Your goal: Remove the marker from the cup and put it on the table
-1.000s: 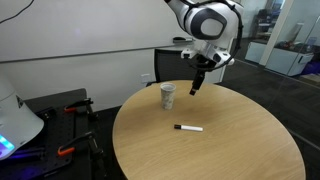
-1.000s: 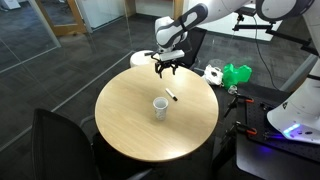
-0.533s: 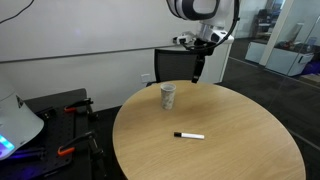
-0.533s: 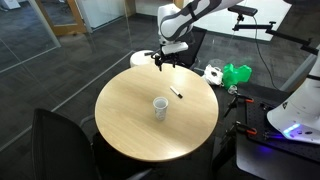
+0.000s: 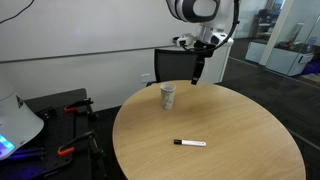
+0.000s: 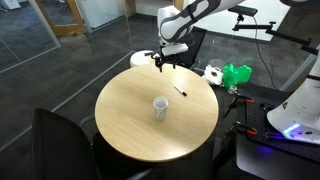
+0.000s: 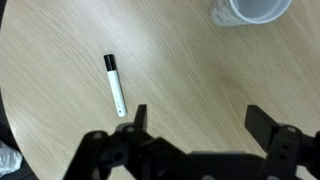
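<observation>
The marker (image 5: 190, 143), white with one black end, lies flat on the round wood-grain table (image 5: 245, 135). It also shows in an exterior view (image 6: 182, 90) and in the wrist view (image 7: 115, 85). The pale cup (image 5: 168, 96) stands upright near the table's middle, also seen in an exterior view (image 6: 160, 105) and at the top edge of the wrist view (image 7: 250, 10). The marker lies apart from the cup. My gripper (image 5: 197, 75) hangs open and empty above the table edge, beyond the cup, and also shows in an exterior view (image 6: 165, 62). The wrist view shows its jaws (image 7: 200, 120) spread wide over bare table.
A black chair (image 6: 60, 140) stands at one side of the table and another (image 5: 165, 62) at the far side. A green object (image 6: 237, 75) and a white object (image 6: 212, 73) lie beside the table. A white machine with blue light (image 5: 12, 125) stands nearby.
My gripper has risen, then held still. The marker has moved across the tabletop, away from the cup.
</observation>
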Controlling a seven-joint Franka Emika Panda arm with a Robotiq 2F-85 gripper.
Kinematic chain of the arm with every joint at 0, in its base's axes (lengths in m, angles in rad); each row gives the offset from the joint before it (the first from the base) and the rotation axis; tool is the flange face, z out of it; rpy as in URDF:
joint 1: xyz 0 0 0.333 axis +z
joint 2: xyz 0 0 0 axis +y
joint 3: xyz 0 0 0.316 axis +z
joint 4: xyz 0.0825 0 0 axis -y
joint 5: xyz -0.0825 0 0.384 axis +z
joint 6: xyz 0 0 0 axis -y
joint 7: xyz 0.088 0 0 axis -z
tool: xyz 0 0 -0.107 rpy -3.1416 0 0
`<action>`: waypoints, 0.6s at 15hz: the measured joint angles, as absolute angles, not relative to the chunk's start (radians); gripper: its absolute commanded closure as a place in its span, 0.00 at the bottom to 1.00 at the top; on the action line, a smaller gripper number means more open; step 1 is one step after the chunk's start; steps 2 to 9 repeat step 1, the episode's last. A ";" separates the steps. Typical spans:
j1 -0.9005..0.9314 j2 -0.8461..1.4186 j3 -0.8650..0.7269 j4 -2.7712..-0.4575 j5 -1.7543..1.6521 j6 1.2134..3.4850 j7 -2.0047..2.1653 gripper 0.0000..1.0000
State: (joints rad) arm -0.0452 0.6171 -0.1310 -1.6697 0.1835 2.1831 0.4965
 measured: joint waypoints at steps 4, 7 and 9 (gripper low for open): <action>-0.045 0.617 -0.131 -1.670 0.184 2.183 0.497 0.00; -0.045 0.617 -0.131 -1.670 0.184 2.183 0.497 0.00; -0.045 0.617 -0.131 -1.670 0.184 2.183 0.497 0.00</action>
